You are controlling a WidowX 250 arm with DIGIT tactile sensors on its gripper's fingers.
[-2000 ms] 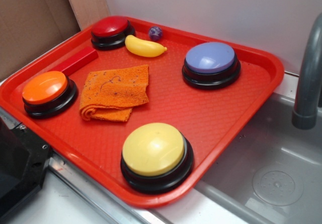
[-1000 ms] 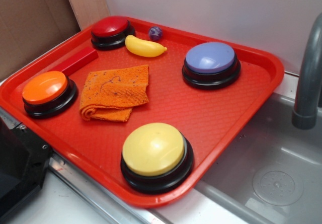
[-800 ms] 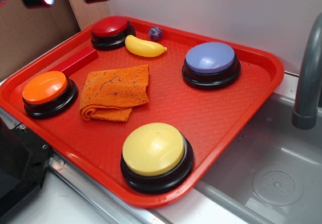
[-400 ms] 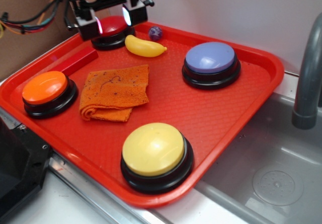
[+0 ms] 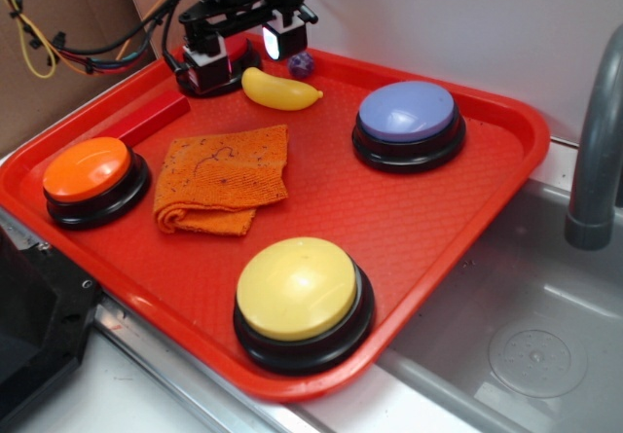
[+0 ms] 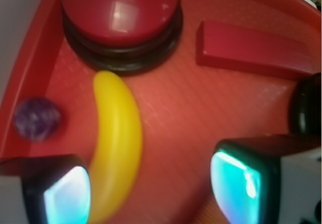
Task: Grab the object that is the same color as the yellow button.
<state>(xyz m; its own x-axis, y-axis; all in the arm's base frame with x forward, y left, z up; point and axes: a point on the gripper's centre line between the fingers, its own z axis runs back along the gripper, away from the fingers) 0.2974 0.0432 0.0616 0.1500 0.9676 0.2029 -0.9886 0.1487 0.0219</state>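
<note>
So we've got a plain white wall (image 5: 448,24) along the back, with brown cardboard (image 5: 58,54) leaning up left of it. Right of the wall's lower edge there's a grey metal sink basin (image 5: 526,336), and a grey faucet spout (image 5: 596,151) curves up over it. The light's even and soft, with a glossy sheen on the sink's steel rim (image 5: 185,375).

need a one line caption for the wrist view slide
Open jaws above the banana, with the red button ahead and the purple ball beside it.
</note>
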